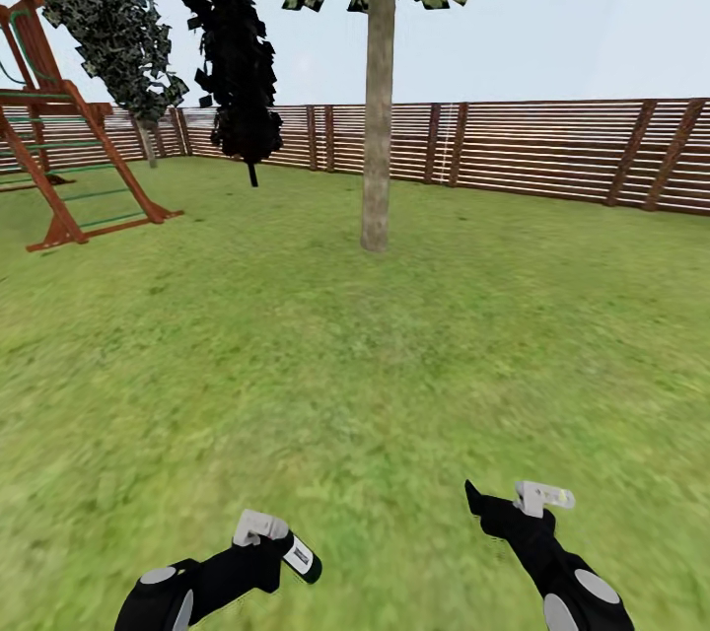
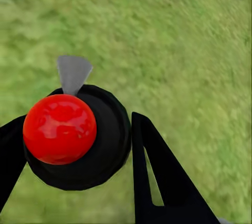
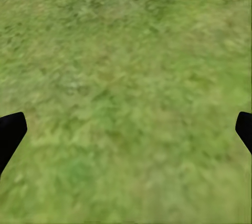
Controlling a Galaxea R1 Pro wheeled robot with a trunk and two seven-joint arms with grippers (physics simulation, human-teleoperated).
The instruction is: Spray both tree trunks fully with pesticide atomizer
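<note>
We hold the pesticide atomizer, light, rigid and slick (best gripped round its body), clamped in the left gripper, well short of the tree trunk; right gripper spread wide.

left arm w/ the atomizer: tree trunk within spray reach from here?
Probably not yet. The left gripper holds the pesticide atomizer low over the grass, and the tree trunk stands well ahead across open lawn. Nothing blocks the way, so the base likely has to drive closer first.
</note>
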